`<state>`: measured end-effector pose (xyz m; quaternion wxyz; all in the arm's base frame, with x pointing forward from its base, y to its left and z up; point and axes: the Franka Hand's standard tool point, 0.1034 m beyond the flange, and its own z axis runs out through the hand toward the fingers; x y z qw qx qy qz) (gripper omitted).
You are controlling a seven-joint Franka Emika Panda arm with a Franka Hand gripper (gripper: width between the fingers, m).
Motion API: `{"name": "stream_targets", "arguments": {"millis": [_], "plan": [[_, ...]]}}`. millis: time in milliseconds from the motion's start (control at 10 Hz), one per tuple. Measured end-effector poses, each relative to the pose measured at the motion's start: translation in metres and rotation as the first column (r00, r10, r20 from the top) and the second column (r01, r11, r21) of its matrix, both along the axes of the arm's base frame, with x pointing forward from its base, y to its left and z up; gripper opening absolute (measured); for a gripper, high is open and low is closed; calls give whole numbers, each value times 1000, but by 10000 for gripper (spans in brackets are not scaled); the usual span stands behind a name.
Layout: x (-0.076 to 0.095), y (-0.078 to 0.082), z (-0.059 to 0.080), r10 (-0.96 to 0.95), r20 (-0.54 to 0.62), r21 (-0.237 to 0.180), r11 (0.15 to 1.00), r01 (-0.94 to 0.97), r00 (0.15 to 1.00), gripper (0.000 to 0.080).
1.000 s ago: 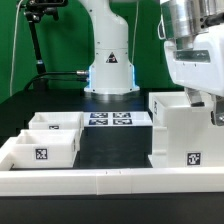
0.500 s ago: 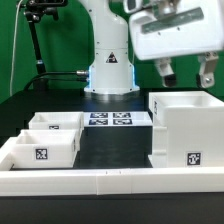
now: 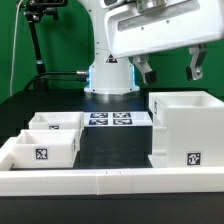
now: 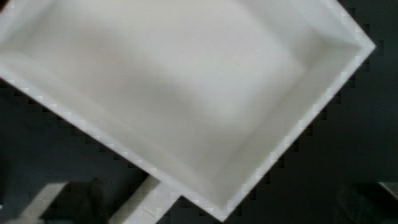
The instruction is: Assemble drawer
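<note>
The drawer's tall white housing [image 3: 185, 130] stands open-topped at the exterior view's right, with a square tag on its front. Two small shallow trays [image 3: 55, 122] [image 3: 40, 150] lie at the exterior view's left, apart from the housing. My gripper [image 3: 170, 68] hangs open and empty well above the housing, touching nothing. The wrist view looks down into the housing's white hollow [image 4: 178, 90], seen cornerwise against the dark table. My fingertips are only faint blurs at the edge of that view.
The marker board [image 3: 110, 119] lies flat between the trays and the housing. A long low white border wall [image 3: 110, 180] runs along the front. The arm's base [image 3: 110, 70] stands behind, with a black camera stand [image 3: 38, 40] at the back left.
My gripper has risen from the housing's right rim and shifted toward the exterior view's left. The housing and trays have not moved.
</note>
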<state>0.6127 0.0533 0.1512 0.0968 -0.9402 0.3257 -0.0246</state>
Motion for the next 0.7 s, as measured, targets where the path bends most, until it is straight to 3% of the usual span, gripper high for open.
{"name": "stream_targets", "arguments": {"millis": [100, 400, 700], "plan": [[-4, -12, -2, 174, 13, -39, 984, -174, 985, 649], [-14, -51, -1, 450, 32, -93, 890, -446, 892, 649], [-38, -96, -25, 445, 34, -149, 888, -435, 895, 649]]}}
